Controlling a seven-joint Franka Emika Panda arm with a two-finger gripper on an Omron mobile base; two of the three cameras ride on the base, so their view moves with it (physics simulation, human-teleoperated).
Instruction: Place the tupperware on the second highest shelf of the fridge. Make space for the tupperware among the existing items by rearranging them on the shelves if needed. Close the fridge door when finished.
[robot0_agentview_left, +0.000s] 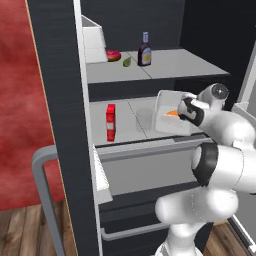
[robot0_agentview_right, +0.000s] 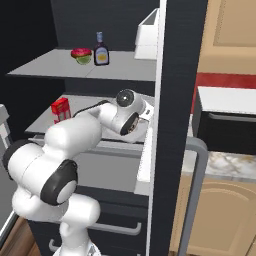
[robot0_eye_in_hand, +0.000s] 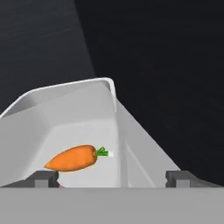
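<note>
The white tupperware (robot0_agentview_left: 164, 114) lies on the second highest shelf (robot0_agentview_left: 125, 117) of the open black fridge (robot0_agentview_left: 55, 100), at the shelf's right side. An orange carrot (robot0_eye_in_hand: 72, 158) shows inside it; the steak is hidden. My gripper (robot0_agentview_left: 183, 111) is at the container's near end, open. In the hand view the tupperware (robot0_eye_in_hand: 83, 127) fills the lower left, and my gripper (robot0_eye_in_hand: 111, 177) has its dark fingertips (robot0_eye_in_hand: 43, 177) wide apart on either side of the near rim. A tall red carton (robot0_agentview_left: 110, 122) stands further left on the same shelf.
The top shelf (robot0_agentview_left: 170, 65) carries a sauce bottle (robot0_agentview_left: 144, 50), a pink donut (robot0_agentview_left: 113, 55) and a green piece (robot0_agentview_left: 127, 61). The open door's grey handle (robot0_agentview_left: 42, 190) juts out low on the left. A black oven (robot0_agentview_right: 225, 125) sits to the fridge's right.
</note>
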